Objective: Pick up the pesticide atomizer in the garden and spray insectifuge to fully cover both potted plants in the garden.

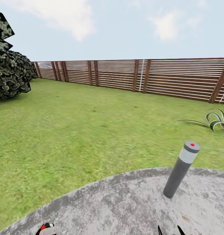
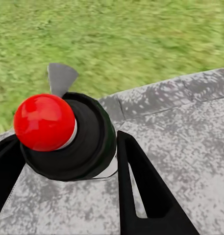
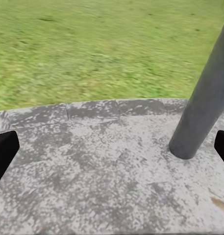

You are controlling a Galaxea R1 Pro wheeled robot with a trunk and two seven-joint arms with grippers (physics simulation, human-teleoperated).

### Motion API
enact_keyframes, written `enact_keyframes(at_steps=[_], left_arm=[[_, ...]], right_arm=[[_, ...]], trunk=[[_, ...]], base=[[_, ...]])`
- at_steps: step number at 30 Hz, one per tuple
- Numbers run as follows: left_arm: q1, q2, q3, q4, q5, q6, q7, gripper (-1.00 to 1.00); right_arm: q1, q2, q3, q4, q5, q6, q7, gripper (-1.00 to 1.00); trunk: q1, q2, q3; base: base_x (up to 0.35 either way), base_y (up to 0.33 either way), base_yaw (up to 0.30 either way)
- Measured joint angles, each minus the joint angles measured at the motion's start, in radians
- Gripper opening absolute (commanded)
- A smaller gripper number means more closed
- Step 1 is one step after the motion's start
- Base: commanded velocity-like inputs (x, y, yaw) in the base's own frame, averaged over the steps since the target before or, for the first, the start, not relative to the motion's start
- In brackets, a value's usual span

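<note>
Now | left gripper clamped on pesticide atomizer | right gripper spread apart

- A tall grey cylindrical bollard lamp with a pale band and red dot stands on the round grey stone patio, ahead of the right gripper and near its fingertip.
- The patio stone between that gripper's wide-apart fingers lies bare.
- The green lawn runs unobstructed to the slatted brown wooden fence.
- A dark leafy bush and a striped long-leaved plant, probably unpotted, flank the lawn.
</note>
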Motion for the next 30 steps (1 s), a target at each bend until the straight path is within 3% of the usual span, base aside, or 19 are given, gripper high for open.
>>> enact_keyframes(at_steps=[15,30], left_arm=[[0.001,-0.001,0.000,0.000,-0.001,0.000,0.000,-1.00],[0.001,-0.001,0.000,0.000,-0.003,0.000,0.000,-1.00]], right_arm=[[0.000,0.000,0.000,0.000,0.000,0.000,0.001,1.00],[0.000,0.001,0.000,0.000,0.001,0.002,0.001,1.00]], trunk=[[0.000,0.000,0.000],[0.000,0.000,0.000]], base=[[0.209,0.272,-0.263],[0.061,0.025,-0.264]])
